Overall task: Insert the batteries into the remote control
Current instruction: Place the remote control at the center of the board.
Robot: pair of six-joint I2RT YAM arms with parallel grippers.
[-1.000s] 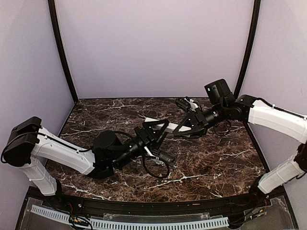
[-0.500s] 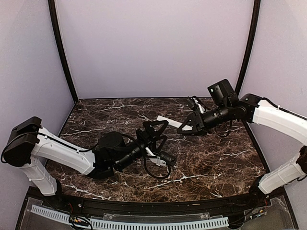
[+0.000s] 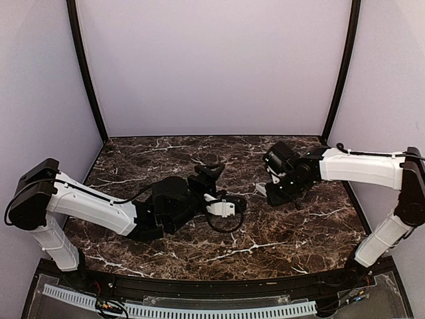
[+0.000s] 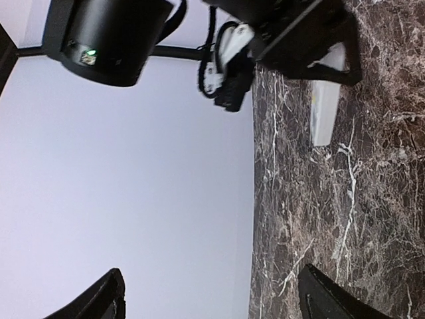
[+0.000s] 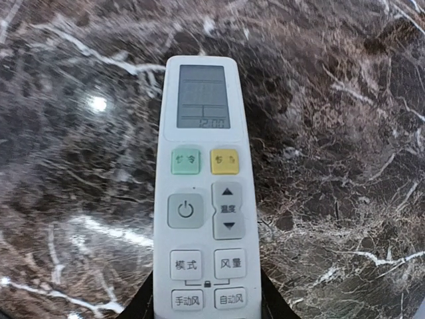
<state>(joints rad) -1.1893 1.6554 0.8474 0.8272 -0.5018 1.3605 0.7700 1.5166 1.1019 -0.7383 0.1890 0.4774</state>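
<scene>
Advice for what looks like the put-down: keep the remote control level, settle it flat on the desk, and only then let go. Nearest me, the left tool gapes wide with nothing in it. Further back, the right tool pinches the remote's lower end, face up, digits on its screen. No batteries in sight, so presumably they're inside.

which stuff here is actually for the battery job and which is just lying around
For the job:
- remote control, face up, gripped by the right gripper
- left gripper, open and empty
- batteries: none visible in any view

Just there:
- marble table; nothing else loose shows
</scene>
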